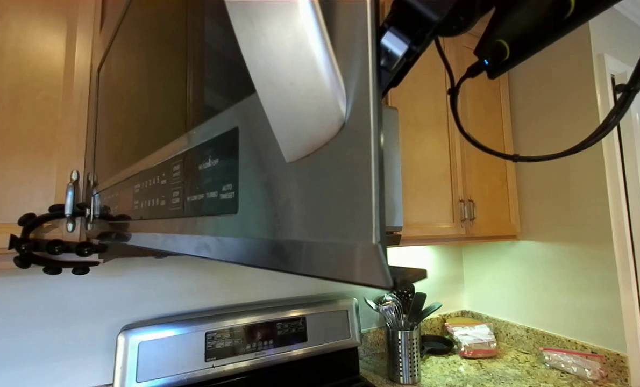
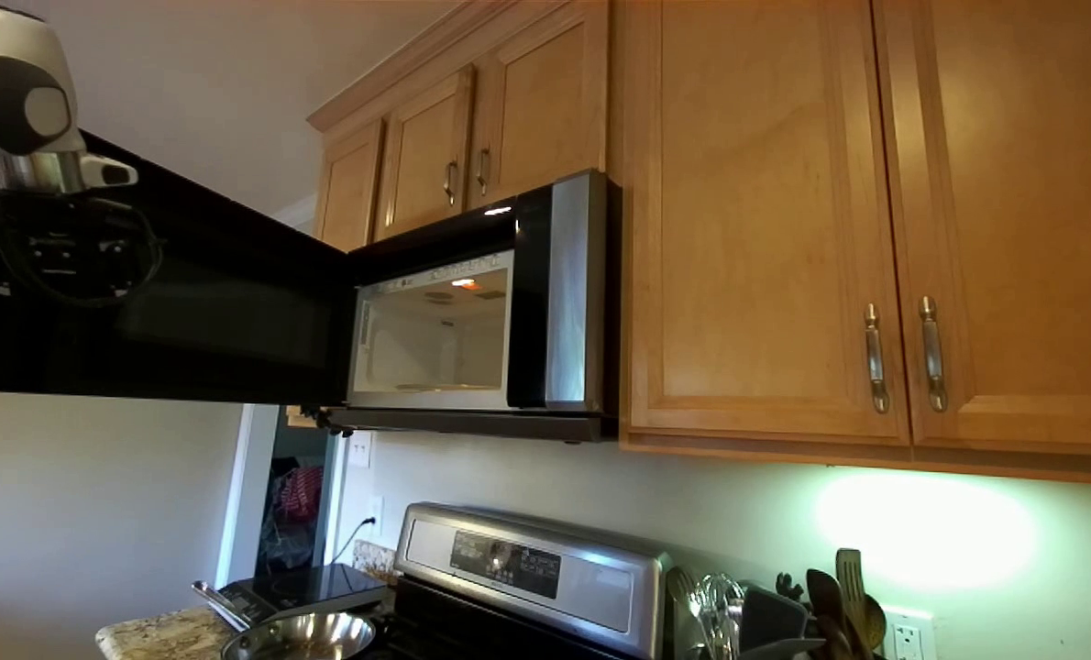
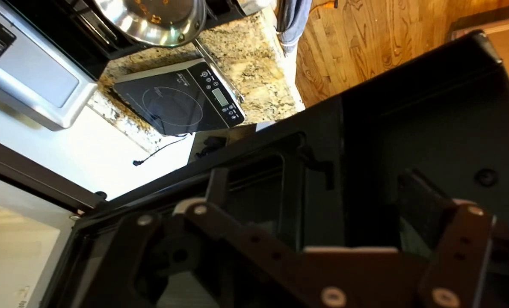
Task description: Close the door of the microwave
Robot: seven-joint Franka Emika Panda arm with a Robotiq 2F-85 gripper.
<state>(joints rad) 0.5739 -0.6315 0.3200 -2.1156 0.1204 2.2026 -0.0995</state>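
Tool faced by inner side of open door at the microwave

The tool is seen on the side of the door turned toward the microwave's opening; whether the door is touched cannot be told. By the door, the tool is parted from the handle, which is fitted on the outer face near the free edge, farthest from the microwave. The fingers are spread well apart, with nothing seen gripped. From this side the door would likely only be pushed farther from the microwave; for closing, the free edge probably has to be rounded and the outer face pressed, or the edge hooked.

The door is hinged at one side of the microwave's opening and pointed outward from its front. Its long axis is carried level from hinge to free edge, and is crossed by the handle's length.
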